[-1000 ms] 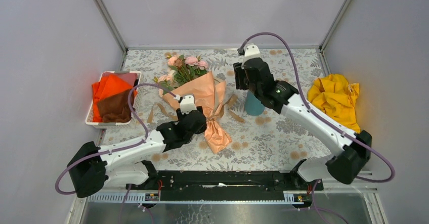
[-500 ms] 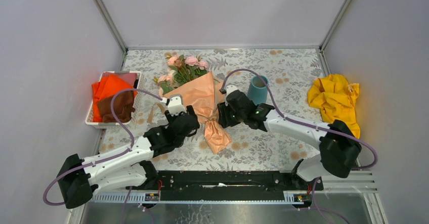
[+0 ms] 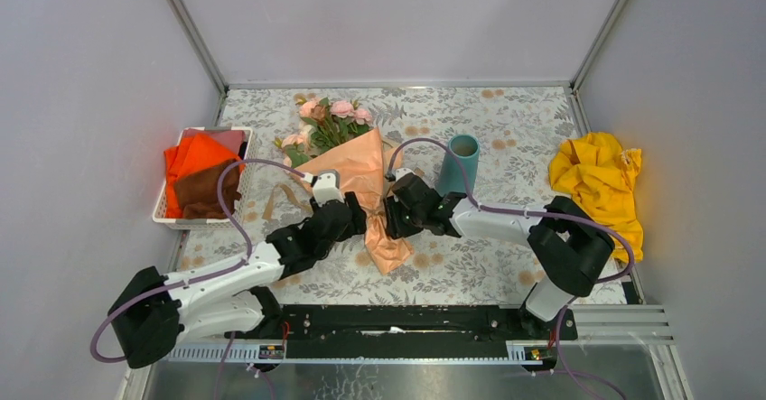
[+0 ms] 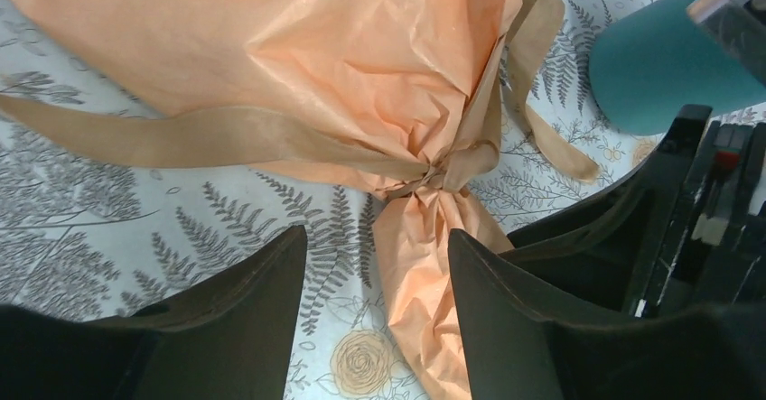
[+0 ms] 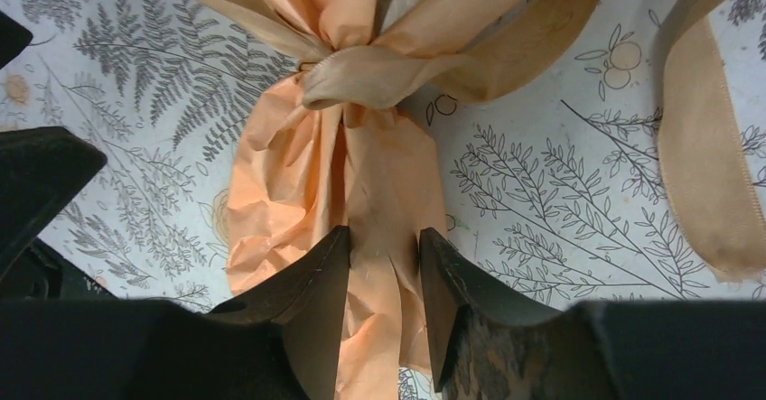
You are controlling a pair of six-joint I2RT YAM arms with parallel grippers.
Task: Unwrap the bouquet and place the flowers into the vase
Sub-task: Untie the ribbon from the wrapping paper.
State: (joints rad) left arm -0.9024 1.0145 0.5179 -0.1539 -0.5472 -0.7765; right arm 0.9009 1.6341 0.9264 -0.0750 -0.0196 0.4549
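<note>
The bouquet (image 3: 357, 170) lies mid-table in peach paper, its flowers (image 3: 330, 120) pointing to the far side and its tail (image 3: 388, 246) toward me. A tan ribbon knot (image 4: 443, 170) ties its neck. My left gripper (image 4: 378, 255) is open just below the knot; the paper tail (image 4: 415, 265) lies beyond its fingertips. My right gripper (image 5: 384, 237) comes in from the other side, with both fingers pressed against the tail (image 5: 384, 192) below the knot (image 5: 361, 75). The teal vase (image 3: 461, 161) stands upright just right of the bouquet.
A white basket (image 3: 172, 215) with orange and brown cloths (image 3: 194, 156) sits at the left edge. A yellow cloth (image 3: 596, 174) lies at the right. Loose ribbon ends (image 3: 284, 197) trail on the patterned table. The two grippers nearly touch over the tail.
My right arm swung from beside the vase down to the bouquet's tail and its jaws narrowed onto the paper. The left gripper is about where it was before.
</note>
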